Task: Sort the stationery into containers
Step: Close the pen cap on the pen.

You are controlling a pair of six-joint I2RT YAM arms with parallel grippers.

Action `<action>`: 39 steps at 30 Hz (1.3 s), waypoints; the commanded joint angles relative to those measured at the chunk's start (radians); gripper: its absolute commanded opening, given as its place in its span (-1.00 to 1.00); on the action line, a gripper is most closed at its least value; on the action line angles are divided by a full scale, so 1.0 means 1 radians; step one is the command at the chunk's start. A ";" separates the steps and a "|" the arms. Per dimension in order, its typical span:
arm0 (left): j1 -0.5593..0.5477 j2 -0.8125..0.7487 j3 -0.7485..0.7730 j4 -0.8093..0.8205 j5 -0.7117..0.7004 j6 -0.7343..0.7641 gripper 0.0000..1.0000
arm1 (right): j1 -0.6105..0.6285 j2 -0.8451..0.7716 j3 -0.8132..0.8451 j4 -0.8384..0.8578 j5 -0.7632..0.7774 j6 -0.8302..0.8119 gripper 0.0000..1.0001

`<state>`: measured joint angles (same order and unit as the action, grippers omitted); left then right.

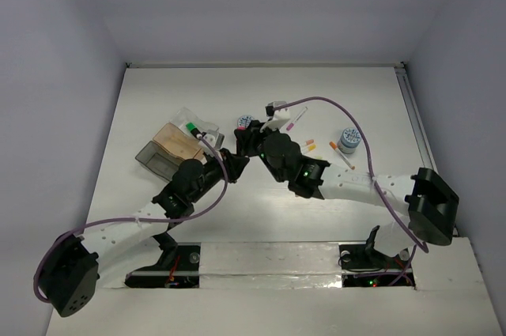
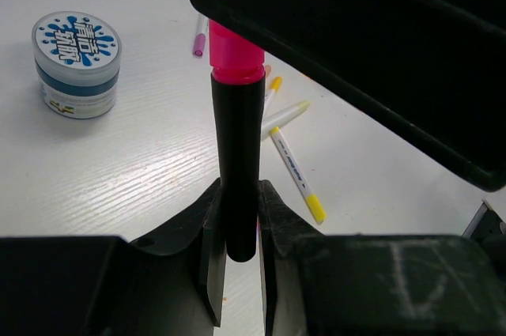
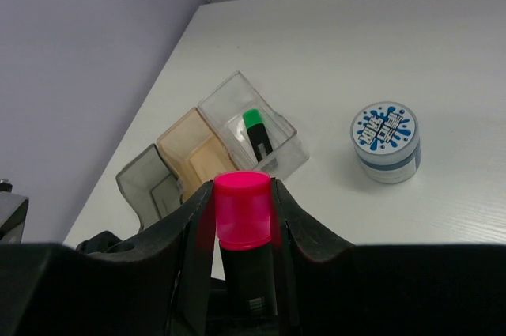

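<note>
1. Stationery containers, three joined shallow trays, sit toward the left edge of the white tabletop (image 1: pixel 198 87). From the left they are one smoky grey tray (image 3: pixel 141 182), one tan tray (image 3: pixel 207 160) and one clear plastic tray (image 3: pixel 221 103). One black marker with a green cap (image 3: pixel 257 132) lies in the clear one.
2. Left claw (image 2: pixel 237 201) is pinching the bottom end of a black marker with a pink cap (image 2: pixel 237 138), held in the air over the middle of the tabletop.
3. Right claw (image 3: pixel 241 194) is pinching the same marker by its pink cap, so both ends are gripped at once.
4. This looks like the right claw working at the cap of a marker already held by the left arm, which is nearer the trays. To do it well:
   - Hold the left pinch firm on the barrel.
   - Spread the right claw fully before backing it away.
   - Avoid any tug along the marker, or the cap may pull off.
   - Lay the marker lengthwise, probably beside the green-capped one.
5. Markers: two.
6. Round blue-and-white tubs: two. One (image 1: pixel 245 122) is near the middle, toward the far edge, and one (image 1: pixel 349 140) is toward the right edge.
7. Thin white pens (image 1: pixel 342 156) with coloured tips lie between the tubs. There are about six, though they are too small to count surely.
8. Cubes: none I can make out.
</note>
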<state>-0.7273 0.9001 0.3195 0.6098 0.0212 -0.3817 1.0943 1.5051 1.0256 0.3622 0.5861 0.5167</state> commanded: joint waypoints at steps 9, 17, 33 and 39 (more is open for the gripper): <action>0.005 -0.043 0.082 0.096 -0.090 0.015 -1.00 | 0.029 -0.060 -0.070 -0.299 -0.262 0.043 -1.00; 0.005 -0.041 0.122 0.120 -0.099 -0.033 -1.00 | 0.038 -0.068 -0.174 -0.273 -0.270 0.095 -1.00; 0.005 -0.012 0.269 0.099 -0.112 0.030 -1.00 | 0.137 -0.010 -0.329 -0.250 -0.241 0.187 -1.00; 0.005 0.020 0.312 0.120 -0.118 0.037 -1.00 | 0.173 0.001 -0.363 -0.180 -0.216 0.272 -1.00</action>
<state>-0.7650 0.9558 0.4232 0.2188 0.1009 -0.3393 1.1316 1.4525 0.7582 0.4572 0.5823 0.7219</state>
